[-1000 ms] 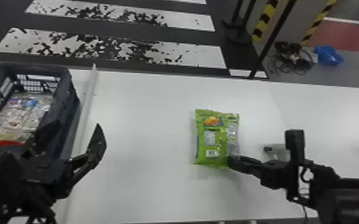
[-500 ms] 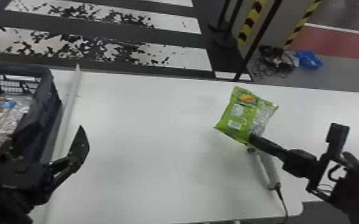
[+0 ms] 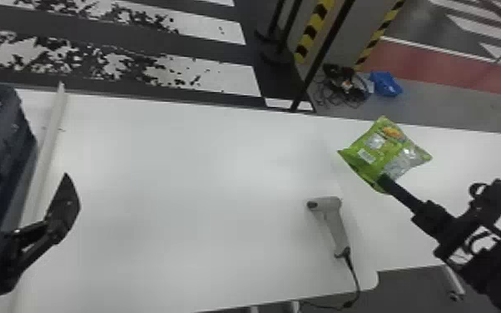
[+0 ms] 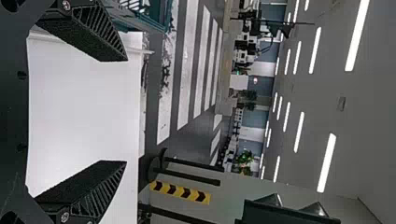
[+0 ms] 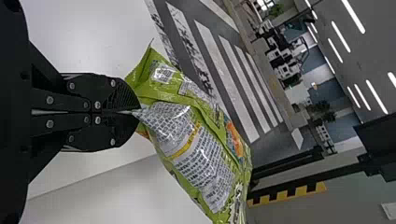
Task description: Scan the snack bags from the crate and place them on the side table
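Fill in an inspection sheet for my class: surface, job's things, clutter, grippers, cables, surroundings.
Surface: white table; pale bar beside the crate.
Job's things: crate at the left; green snack bag in the right gripper; scanner lying on the table.
Clutter: blue item on the floor.
Grippers: right, shut on the bag's edge; left gripper, open.
Cables: scanner cord over the near edge; tangle on the floor.
Surroundings: striped floor, yellow-black markings.
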